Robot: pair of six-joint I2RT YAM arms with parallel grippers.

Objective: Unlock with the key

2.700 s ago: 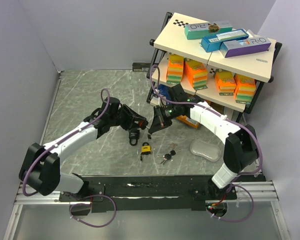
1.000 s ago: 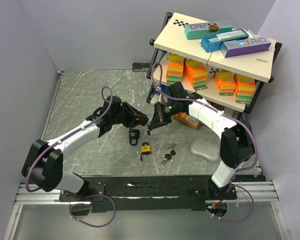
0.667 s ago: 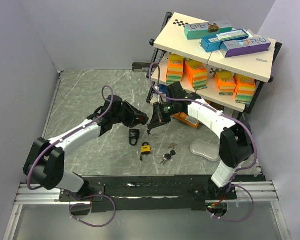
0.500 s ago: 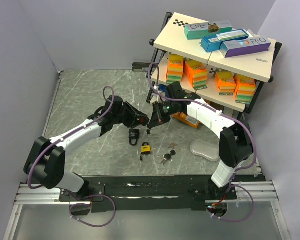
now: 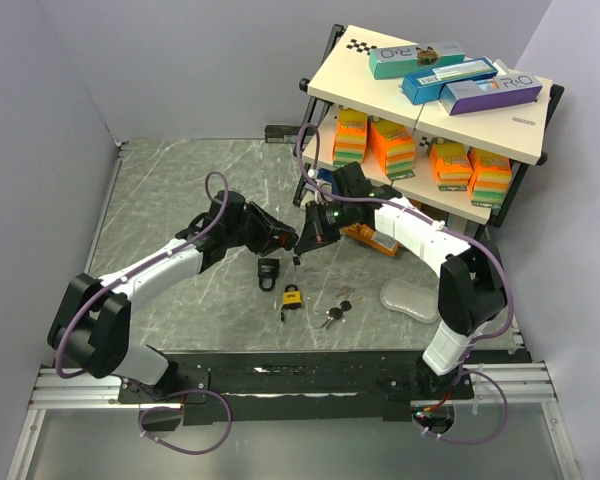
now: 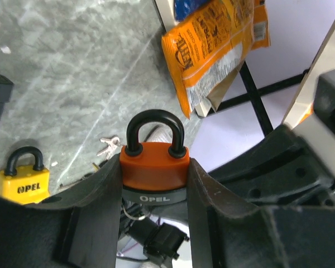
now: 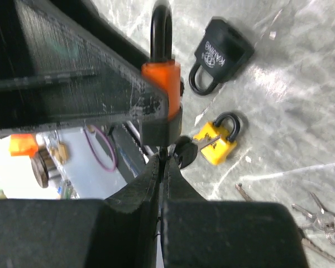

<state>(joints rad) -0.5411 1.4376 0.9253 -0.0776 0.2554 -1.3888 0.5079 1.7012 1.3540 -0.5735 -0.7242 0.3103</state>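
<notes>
My left gripper (image 6: pixel 154 177) pinches the orange padlock (image 6: pixel 154 163) by its sides, fingers spread to its width, low in the middle of the left wrist frame. The body is smooth, rounded orange plastic over a grey band lettered OPEL. A black hooped shackle stands on top with both legs seated.

My right gripper (image 7: pixel 162 161) has its matte black fingers pressed together, tips just under the lock's base. A thin sliver between them is too small to name.

The left wrist view gives the lettered face and a crinkled orange snack bag (image 6: pixel 212 56) at upper right. The right wrist view gives the lock's narrow edge, plus a black-headed key hanging at my right gripper's tips and, behind it, a yellow padlock lying on the veined grey table (image 7: pixel 301 111).
</notes>
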